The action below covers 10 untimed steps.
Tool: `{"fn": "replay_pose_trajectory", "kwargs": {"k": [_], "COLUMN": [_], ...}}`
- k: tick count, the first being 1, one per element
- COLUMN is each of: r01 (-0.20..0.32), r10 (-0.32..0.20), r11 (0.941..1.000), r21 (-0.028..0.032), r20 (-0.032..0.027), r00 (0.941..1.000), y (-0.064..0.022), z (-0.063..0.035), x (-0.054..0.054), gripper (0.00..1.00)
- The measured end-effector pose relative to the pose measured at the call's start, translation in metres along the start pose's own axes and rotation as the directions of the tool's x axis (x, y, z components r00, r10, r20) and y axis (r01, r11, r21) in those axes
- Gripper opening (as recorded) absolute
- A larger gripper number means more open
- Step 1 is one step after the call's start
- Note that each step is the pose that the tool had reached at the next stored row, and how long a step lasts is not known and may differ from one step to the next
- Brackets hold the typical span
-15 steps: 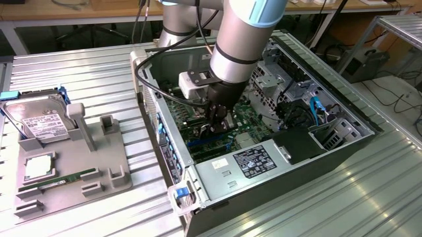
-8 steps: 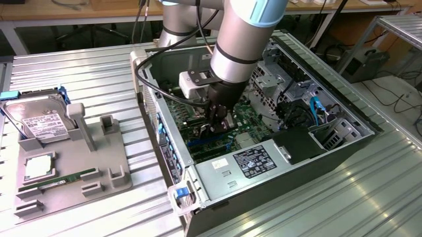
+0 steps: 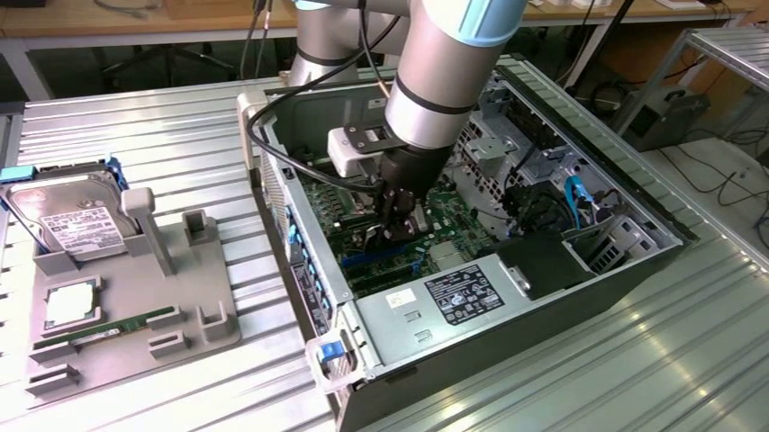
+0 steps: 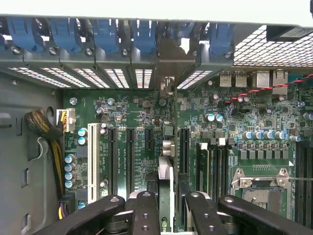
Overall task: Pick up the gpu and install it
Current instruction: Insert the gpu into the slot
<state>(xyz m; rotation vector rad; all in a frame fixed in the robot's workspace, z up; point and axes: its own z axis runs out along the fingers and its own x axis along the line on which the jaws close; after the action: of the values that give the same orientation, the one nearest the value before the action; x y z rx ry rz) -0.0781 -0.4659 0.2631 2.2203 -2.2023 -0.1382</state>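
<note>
The tool point(image 3: 397, 236) is down inside the open computer case point(image 3: 625, 193), clenched on the gpu point(image 4: 166, 169), which stands edge-on over the green board point(image 4: 230, 132) with its silver bracket reaching toward the case's rear slot openings. The card looks lined up with a long black slot point(image 4: 184, 147) — but a slight tilt or offset could jam its edge against the slot walls, or catch the bracket on the rear frame, if pressed down.
</note>
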Motion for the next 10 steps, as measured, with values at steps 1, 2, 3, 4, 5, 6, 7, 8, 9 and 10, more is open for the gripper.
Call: {"fn": "replay_pose_trajectory", "kwargs": {"k": [1, 2, 3, 4, 5, 6, 7, 8, 9, 10], "r01": [0.000, 0.000, 0.000, -0.001, -0.003, -0.004, -0.005, -0.007, -0.007, -0.008], "r10": [0.000, 0.000, 0.000, 0.001, 0.003, 0.004, 0.005, 0.007, 0.007, 0.008], "r11": [1.0000, 1.0000, 1.0000, 1.0000, 1.0000, 1.0000, 1.0000, 1.0000, 1.0000, 1.0000], "r21": [0.0000, 0.0000, -0.0001, -0.0003, -0.0005, -0.0011, -0.0016, -0.0025, -0.0038, -0.0052], "r20": [0.0000, 0.0000, 0.0000, 0.0000, 0.0001, 0.0002, 0.0003, 0.0005, 0.0001, -0.0005], "r00": [1.0000, 1.0000, 1.0000, 1.0000, 1.0000, 1.0000, 1.0000, 1.0000, 1.0000, 1.0000], "y": [0.0000, 0.0000, 0.0000, 0.0000, 0.0000, 0.0000, 0.0000, 0.0000, 0.0000, 0.0000], "z": [0.0000, 0.0000, 0.0000, -0.0001, -0.0002, -0.0004, -0.0007, -0.0009, -0.0015, -0.0020], "x": [0.0000, 0.0000, 0.0000, 0.0000, 0.0000, 0.0000, 0.0000, 0.0000, -0.0001, -0.0001], "gripper": [0.26, 0.26, 0.26, 0.26, 0.26, 0.26, 0.26, 0.26, 0.26, 0.26]}}
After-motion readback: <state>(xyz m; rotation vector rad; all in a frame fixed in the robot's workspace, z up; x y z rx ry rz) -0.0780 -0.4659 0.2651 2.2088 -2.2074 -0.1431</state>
